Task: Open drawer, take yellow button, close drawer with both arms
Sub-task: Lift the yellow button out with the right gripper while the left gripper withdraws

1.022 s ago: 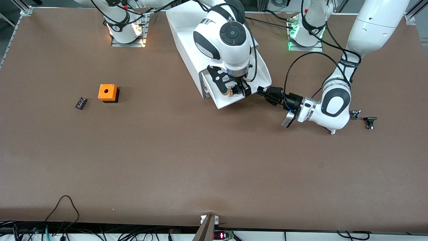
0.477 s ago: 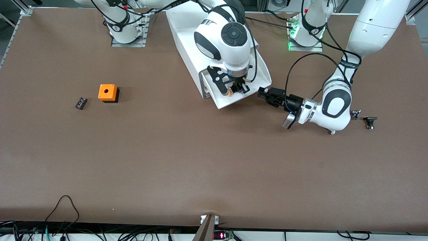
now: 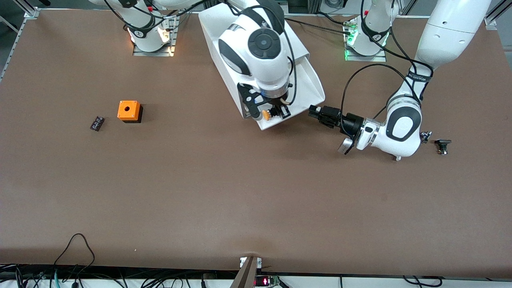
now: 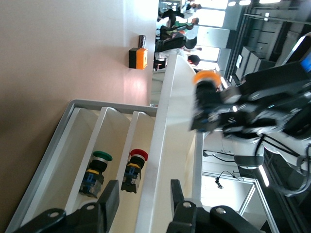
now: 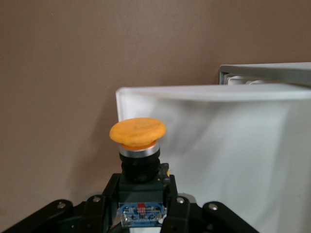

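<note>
Right gripper (image 3: 275, 113) clamped on orange-capped black-and-blue button (image 5: 138, 132) over pulled-out white plastic drawer (image 3: 308, 86); left gripper (image 3: 316, 111) parted astride drawer's rim, beside red-capped (image 4: 134, 167) and green-capped buttons (image 4: 95, 171).

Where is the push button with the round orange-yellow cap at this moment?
The orange-yellow capped push button is held in the right arm's shut end effector, lifted over the open white plastic drawer of the cabinet, as the front view shows.
</note>
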